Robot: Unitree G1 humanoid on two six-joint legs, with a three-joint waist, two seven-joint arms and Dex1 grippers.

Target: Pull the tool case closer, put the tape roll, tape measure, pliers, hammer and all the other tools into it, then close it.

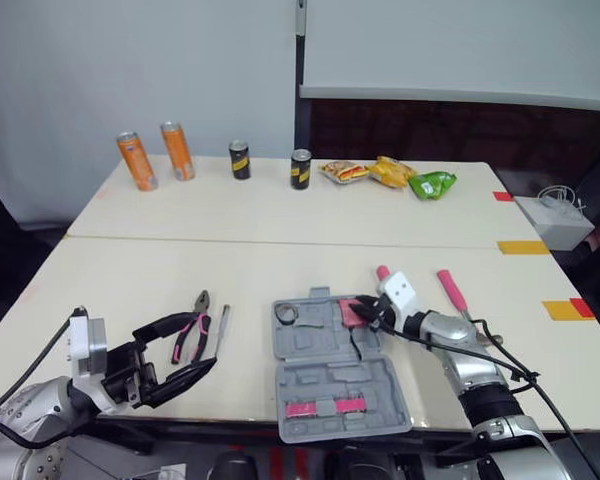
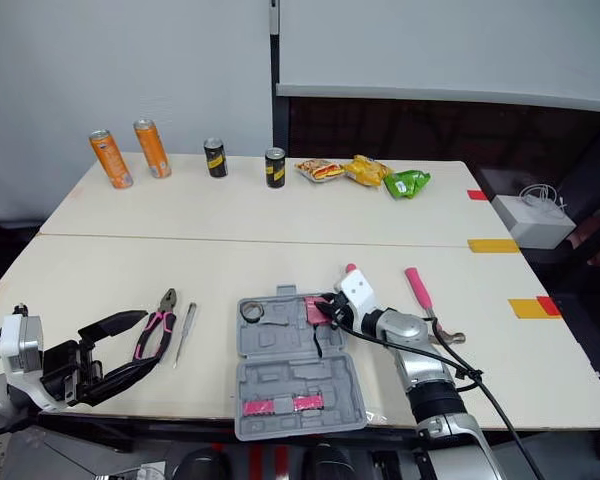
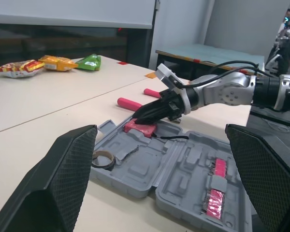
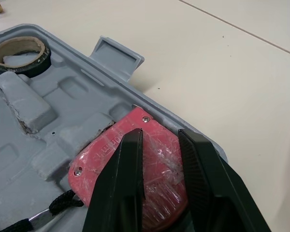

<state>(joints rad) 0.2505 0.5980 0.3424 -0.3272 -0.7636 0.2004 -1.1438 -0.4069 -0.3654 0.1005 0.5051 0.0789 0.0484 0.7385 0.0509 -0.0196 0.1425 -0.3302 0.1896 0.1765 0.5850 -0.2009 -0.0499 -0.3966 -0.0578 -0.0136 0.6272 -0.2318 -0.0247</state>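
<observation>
Right pincer (image 4: 160,136), seen from its wrist, parted over tape measure (image 4: 104,151) (red).

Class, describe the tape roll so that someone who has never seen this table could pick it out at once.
On the near table lies an open grey tool case. In its far half, in the corner nearest the pliers, sits the tape roll. It is the only ring there: a dark band round a brown core, unlike the flat red tape measure in the other far corner.
</observation>
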